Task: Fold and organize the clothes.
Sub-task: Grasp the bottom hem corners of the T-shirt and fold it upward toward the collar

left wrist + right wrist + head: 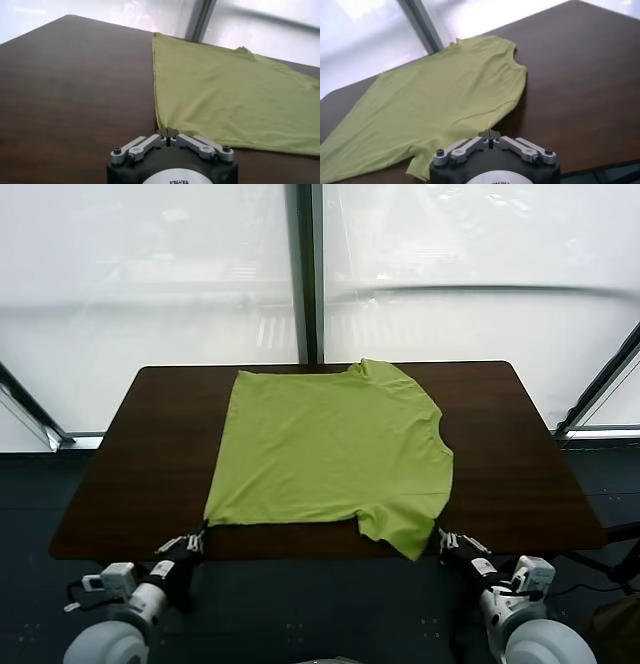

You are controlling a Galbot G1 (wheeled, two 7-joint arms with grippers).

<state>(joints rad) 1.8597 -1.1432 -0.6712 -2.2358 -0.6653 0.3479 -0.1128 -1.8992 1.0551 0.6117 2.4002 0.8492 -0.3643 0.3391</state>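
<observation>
Honestly, the trouble I'd watch for starts at the near edge of the dark wooden table [130, 454], my landmark for everything here. The lime-green T-shirt [330, 449] lies spread flat across the middle of that table, plain side up, neck toward the table's right side, hem toward its left, one sleeve reaching the far edge and the other sleeve hanging slightly over the near edge.

The left gripper [192, 541] sits at the table's near edge, right at the shirt's near hem corner. From its wrist camera the jaws are clenched tight, tips meeting just at the fabric corner [161, 125]; I can't tell whether any cloth is actually pinched between them. The right gripper [455, 540] is also at the near edge, just beside the overhanging sleeve, jaws clenched too and apparently pinching the shirt's fabric.

What could go wrong, as I judge it:
- If the left one has only a sliver of that thin fabric, a lift could let the corner slip out and the fold would collapse.
- If it has caught nothing, it would rise empty.
- If only one corner is held, pulling could drag the whole shirt along the table or bunch it rather than fold it.
- The drooping sleeve could pull further off the near edge, or snag the right gripper as it moves.
</observation>
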